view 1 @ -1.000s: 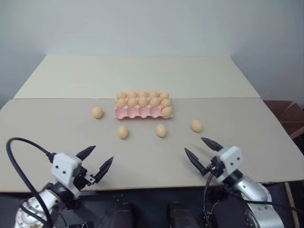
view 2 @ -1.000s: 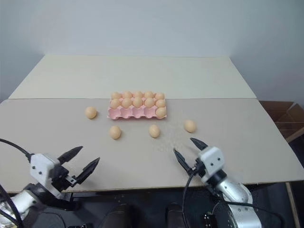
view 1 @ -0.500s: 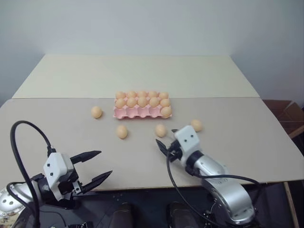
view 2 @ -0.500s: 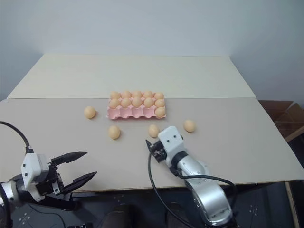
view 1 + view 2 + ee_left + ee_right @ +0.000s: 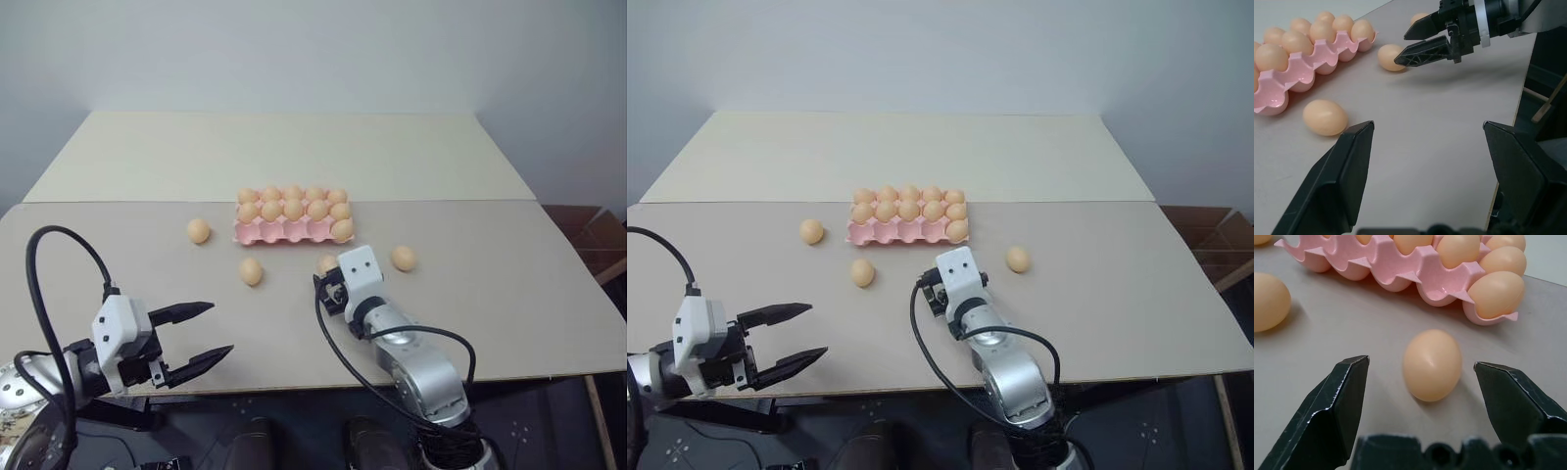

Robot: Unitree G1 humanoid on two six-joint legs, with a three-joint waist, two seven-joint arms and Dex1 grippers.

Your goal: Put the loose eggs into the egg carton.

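Several loose eggs lie on the table in front of the pink egg carton (image 5: pixel 291 233): one at the left (image 5: pixel 199 231), one nearer (image 5: pixel 251 271), one in the middle (image 5: pixel 325 262) and one at the right (image 5: pixel 403 258). The carton's two back rows are full, and its front row holds one egg at the right end. My right gripper (image 5: pixel 1420 363) is open, low over the table, with the middle egg (image 5: pixel 1432 363) just ahead between its fingers, untouched. My left gripper (image 5: pixel 220 328) is open and empty near the table's front left edge, pointing right.
A second table (image 5: pixel 284 152) butts against the far side of this one. A cardboard box (image 5: pixel 600 238) stands on the floor to the right. A black cable (image 5: pixel 59 264) loops over the left arm. Bare tabletop lies between the grippers.
My right gripper has swung left and forward from the front right edge up to the middle egg. My left gripper has turned to point rightward, staying near the front left edge.
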